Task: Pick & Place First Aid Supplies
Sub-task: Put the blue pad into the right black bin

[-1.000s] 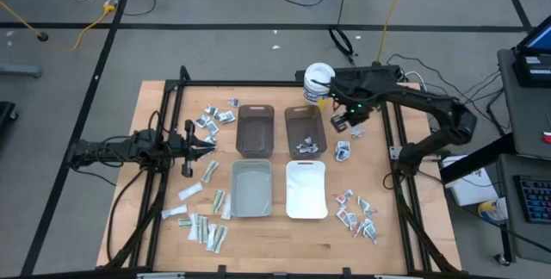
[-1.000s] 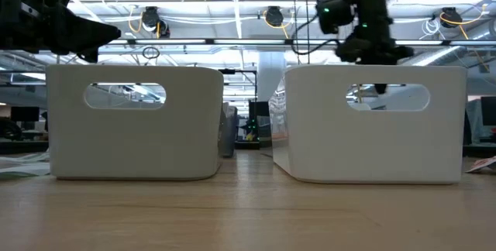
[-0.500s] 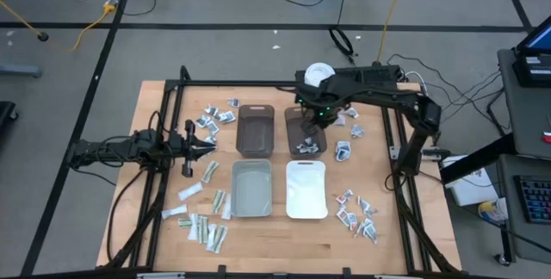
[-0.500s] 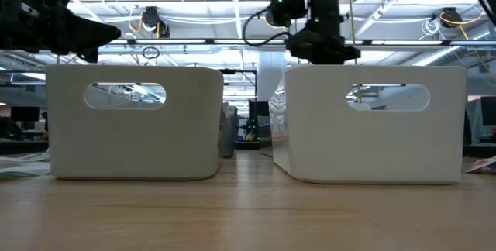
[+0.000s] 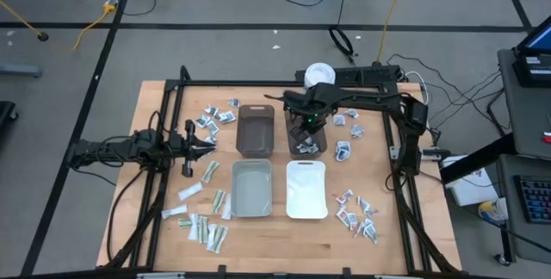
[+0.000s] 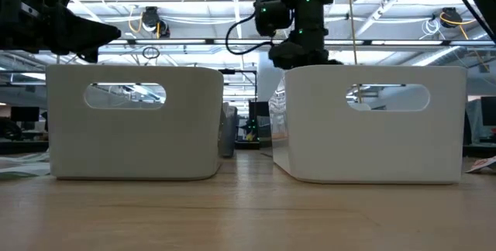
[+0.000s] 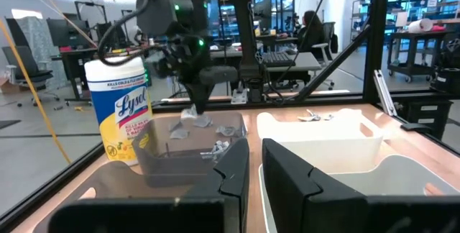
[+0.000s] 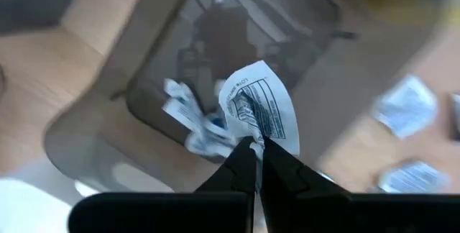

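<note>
White packet (image 8: 260, 111) pinched in right hand (image 8: 256, 149) above brown bin (image 5: 305, 130).

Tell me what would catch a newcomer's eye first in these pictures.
Most striking is the right gripper, pinching a white printed packet above the brown bin at the table's back right, where other packets already lie. Next come the small packets scattered around the four bins, and the left gripper waiting at the table's left side.
</note>
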Motion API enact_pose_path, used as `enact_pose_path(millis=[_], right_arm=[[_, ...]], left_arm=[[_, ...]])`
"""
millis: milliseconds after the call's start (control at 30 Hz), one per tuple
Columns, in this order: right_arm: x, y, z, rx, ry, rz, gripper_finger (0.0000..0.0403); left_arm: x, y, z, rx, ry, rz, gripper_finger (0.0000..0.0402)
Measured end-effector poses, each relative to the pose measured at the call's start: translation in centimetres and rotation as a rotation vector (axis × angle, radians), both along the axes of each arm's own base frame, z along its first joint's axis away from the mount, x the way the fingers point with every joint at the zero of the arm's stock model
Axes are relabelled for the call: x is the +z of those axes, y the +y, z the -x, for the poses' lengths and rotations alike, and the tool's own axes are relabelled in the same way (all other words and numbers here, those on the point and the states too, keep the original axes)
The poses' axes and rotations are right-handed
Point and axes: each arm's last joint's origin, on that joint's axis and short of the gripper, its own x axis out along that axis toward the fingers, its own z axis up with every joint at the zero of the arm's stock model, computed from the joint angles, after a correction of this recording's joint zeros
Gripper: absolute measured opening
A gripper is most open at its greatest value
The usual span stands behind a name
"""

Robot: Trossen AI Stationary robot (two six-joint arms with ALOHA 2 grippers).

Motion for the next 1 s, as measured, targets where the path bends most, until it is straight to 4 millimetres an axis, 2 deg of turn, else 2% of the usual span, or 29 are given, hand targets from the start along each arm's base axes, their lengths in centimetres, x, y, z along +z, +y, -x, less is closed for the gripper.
enact_pose_path(millis=[433,600,1000], right_arm=[[-4.6,1.4,-0.3,0.042,-0.034,0.008,0.0008],[-5.0,1.5,-0.1,0.042,-0.026,0.004,0.0041],[-4.9,1.4,-0.2,0.060,-0.035,0.008,0.0152]], left_arm=[[0.0,0.0,0.0,0.000,0.000,0.000,0.0047],[0.0,0.0,0.0,0.001,0.000,0.000,0.0047],[0.0,0.0,0.0,0.000,0.000,0.000,0.0047]])
